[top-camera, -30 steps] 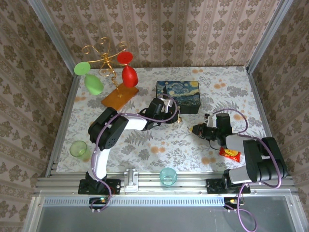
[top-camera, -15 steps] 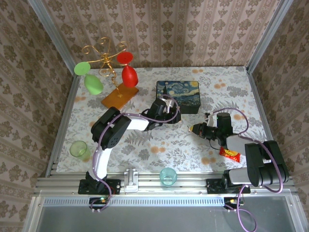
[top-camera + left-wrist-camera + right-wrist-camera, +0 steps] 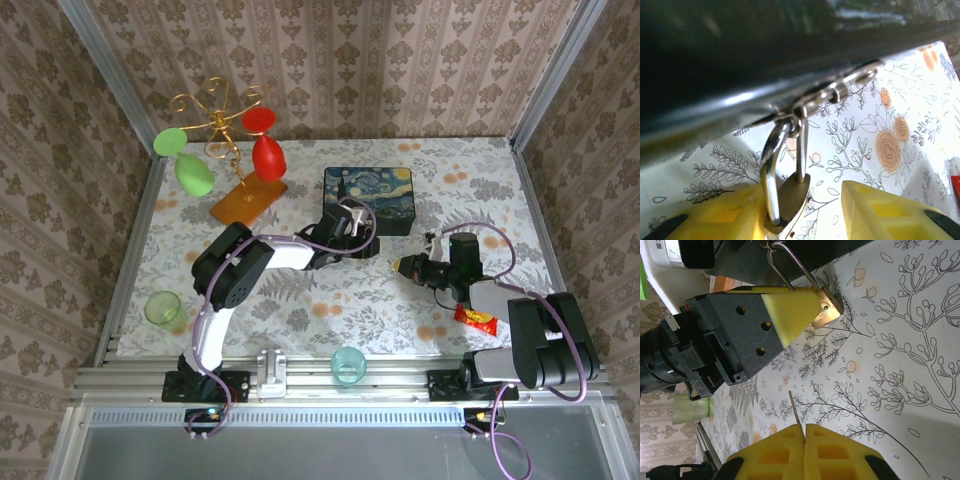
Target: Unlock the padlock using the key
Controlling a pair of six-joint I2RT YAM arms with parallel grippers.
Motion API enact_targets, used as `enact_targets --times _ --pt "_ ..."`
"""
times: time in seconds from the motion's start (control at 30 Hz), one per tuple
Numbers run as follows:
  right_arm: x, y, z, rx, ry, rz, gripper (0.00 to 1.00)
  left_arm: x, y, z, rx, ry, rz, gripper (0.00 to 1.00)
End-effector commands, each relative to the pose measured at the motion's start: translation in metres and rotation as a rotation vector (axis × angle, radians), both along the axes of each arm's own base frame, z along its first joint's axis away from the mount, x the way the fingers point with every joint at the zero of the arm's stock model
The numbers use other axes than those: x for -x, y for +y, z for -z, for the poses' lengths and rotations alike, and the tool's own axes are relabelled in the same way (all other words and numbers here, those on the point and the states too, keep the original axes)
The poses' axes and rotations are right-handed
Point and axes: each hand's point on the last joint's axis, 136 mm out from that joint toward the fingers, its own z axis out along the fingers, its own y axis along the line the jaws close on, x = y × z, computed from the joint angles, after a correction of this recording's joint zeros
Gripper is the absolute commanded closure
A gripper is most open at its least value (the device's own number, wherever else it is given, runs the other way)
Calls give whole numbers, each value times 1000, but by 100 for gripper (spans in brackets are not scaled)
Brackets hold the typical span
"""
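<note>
The brass padlock [image 3: 790, 200] hangs by its silver shackle [image 3: 771, 165] from the latch on the front of the Starry Night box [image 3: 370, 195]. My left gripper [image 3: 810, 215] is open around it: the left yellow finger [image 3: 720, 212] touches the padlock body and the right finger stands apart. In the right wrist view the padlock [image 3: 827, 310] shows beside one left finger [image 3: 790, 310]. My right gripper [image 3: 805, 427] is shut on the key [image 3: 794, 407], whose thin blade sticks out towards the padlock, a short way off. From above, the right gripper [image 3: 398, 266] sits right of the left gripper [image 3: 362, 238].
A gold stand with red and green glasses [image 3: 225, 140] is at the back left. A green cup [image 3: 161, 307] and a teal cup [image 3: 348, 364] sit near the front edge. A red snack packet [image 3: 476, 319] lies by the right arm.
My left gripper has slid right along the box's front to the latch. The right gripper has hardly moved and still holds the key.
</note>
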Motion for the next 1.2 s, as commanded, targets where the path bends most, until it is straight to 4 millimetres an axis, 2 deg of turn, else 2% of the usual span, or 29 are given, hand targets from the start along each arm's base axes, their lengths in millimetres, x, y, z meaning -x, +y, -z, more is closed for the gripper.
enact_targets --times 0.0,0.4,0.57,0.63,0.87,1.1,1.17 --pt "3 -2 2 15 5 1 100 10 7 28 -69 67 8 59" --pt "2 -3 6 21 13 13 100 5 11 30 -60 73 -21 72" --pt "1 -4 10 28 38 20 100 5 11 32 -84 71 -25 71" --pt "0 -5 11 30 41 25 100 6 13 36 -94 79 -43 62" --pt "1 -6 10 36 31 27 100 7 11 40 -68 101 -53 64" --pt "1 -7 10 38 28 30 100 10 9 42 -79 105 -59 61" --pt "0 -7 11 42 34 35 100 10 9 43 -90 106 -61 65"
